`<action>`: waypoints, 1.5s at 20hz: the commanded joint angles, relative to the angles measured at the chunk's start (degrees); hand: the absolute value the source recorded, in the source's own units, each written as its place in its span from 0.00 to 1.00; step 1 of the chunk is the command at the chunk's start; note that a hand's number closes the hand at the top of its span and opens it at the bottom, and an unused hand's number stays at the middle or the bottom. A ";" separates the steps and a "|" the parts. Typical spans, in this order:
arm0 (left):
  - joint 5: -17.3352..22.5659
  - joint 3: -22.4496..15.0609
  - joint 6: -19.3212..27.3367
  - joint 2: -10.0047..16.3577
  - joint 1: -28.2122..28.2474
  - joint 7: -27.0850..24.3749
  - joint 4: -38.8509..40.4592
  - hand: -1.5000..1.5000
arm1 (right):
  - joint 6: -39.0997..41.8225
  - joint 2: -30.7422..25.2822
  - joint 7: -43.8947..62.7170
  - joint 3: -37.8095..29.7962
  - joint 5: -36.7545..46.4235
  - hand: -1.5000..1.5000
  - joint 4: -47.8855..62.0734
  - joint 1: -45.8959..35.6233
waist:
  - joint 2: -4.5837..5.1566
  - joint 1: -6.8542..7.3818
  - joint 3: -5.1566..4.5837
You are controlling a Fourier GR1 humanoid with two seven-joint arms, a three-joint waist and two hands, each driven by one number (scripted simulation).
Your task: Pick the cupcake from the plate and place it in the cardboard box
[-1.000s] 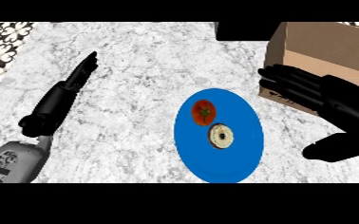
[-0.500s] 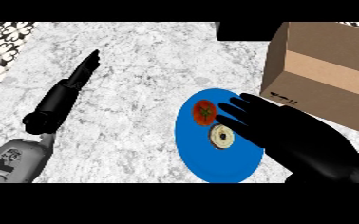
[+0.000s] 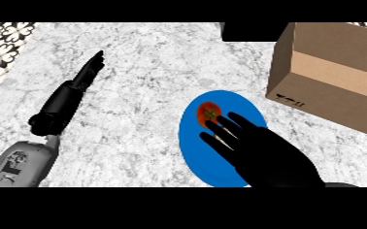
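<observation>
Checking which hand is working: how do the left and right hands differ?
The left hand shows edge-on over bare counter; the right hand spreads flat over the blue plate. The left hand is far from the tomato; the right hand's fingers end beside it. Both: black, open.

We see the counter [image 3: 143, 82] lit brightly and evenly, its pale marble as light at 9 o'clock as at 3 o'clock, and the blue plate [image 3: 192, 148] at 5 o'clock shows one flat, saturated colour. The box [image 3: 323, 85] at 2 o'clock is lighter tan in its upper band and a shade darker below, so light seems to fall from above. The left hand [image 3: 82, 75] at 9 o'clock and the right hand [image 3: 269, 157] at 5 o'clock read as near-solid black shapes, while the grey forearm [image 3: 25, 162] at 8 o'clock carries soft shading.
</observation>
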 commanded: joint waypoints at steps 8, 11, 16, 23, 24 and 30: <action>-4.25 1.39 -1.27 -3.77 4.46 3.85 -7.47 0.50 | -0.34 9.48 -2.57 1.42 15.26 0.00 8.23 1.60 | 0.00 0.25 0.04; -4.53 4.47 -4.58 -3.32 2.54 -0.15 -2.68 0.50 | -0.43 11.51 -3.85 2.39 18.91 0.00 10.50 2.49 | 0.07 0.08 0.03; -5.01 7.62 -6.70 -4.21 0.71 0.12 -0.76 0.50 | 1.18 11.06 -7.01 -0.84 22.41 0.00 11.11 3.76 | 0.05 0.00 0.03; -6.79 8.52 -8.10 -6.32 1.51 -0.73 0.80 0.50 | -5.96 12.23 -12.06 1.30 29.82 0.00 17.92 8.29 | 0.08 -0.09 0.03; -7.44 7.78 -7.73 -6.98 1.61 1.13 -2.18 0.50 | -5.75 11.41 -14.88 -1.23 28.21 0.00 18.57 8.30 | 0.06 -0.03 0.04; -9.40 9.71 -9.07 -8.25 2.55 -1.09 0.44 0.50 | -1.51 12.72 -15.28 -1.40 31.22 0.00 14.08 11.81 | 0.02 -0.18 0.03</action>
